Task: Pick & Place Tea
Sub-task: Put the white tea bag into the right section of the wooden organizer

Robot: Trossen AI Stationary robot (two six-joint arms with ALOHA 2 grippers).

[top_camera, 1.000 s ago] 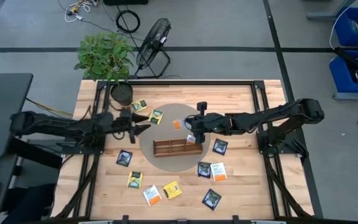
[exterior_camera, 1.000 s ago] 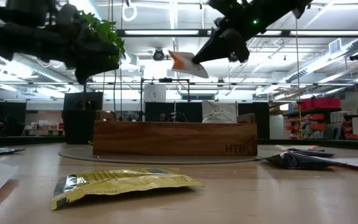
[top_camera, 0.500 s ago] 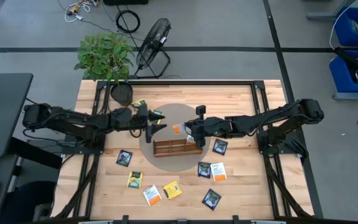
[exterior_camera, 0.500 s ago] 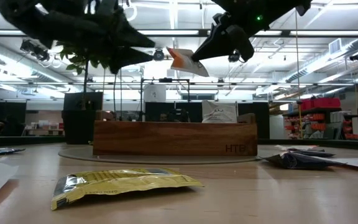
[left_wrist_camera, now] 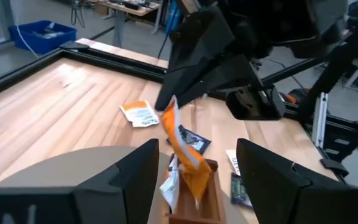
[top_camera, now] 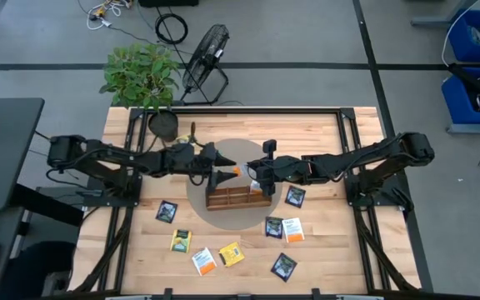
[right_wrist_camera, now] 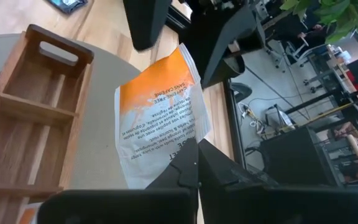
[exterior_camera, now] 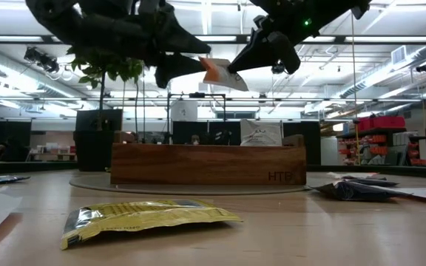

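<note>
Right gripper (top_camera: 242, 172) is pinched tight on a white-and-orange sachet (right_wrist_camera: 160, 118), holding it in the air above the wooden tray (top_camera: 237, 197), which sits on the round mat (top_camera: 223, 218) at the table's centre. Your left gripper (top_camera: 221, 177) has its fingers spread wide, one on each side of that same sachet, closing in from 9 o'clock; its wrist camera shows the sachet (left_wrist_camera: 182, 152) hanging edge-on in the gap between the two fingers (left_wrist_camera: 114, 180).

This looks like a hand-over in mid-air, and that is where it can slip. If you let the right claw release before the left has clamped, the sachet will drop, and it is light enough to flutter and land outside the tray's compartments. If the left fingers close while the sachet sits off-centre, you may catch only a corner and it will swing or pull loose. The two claws are very near each other, so any further push inward could knock them together.

Most other sachets (top_camera: 283, 228) lie flat on the table from 3 to 9 o'clock of the tray, well clear, with a yellow one (exterior_camera: 143, 216) closest to the low camera.
</note>
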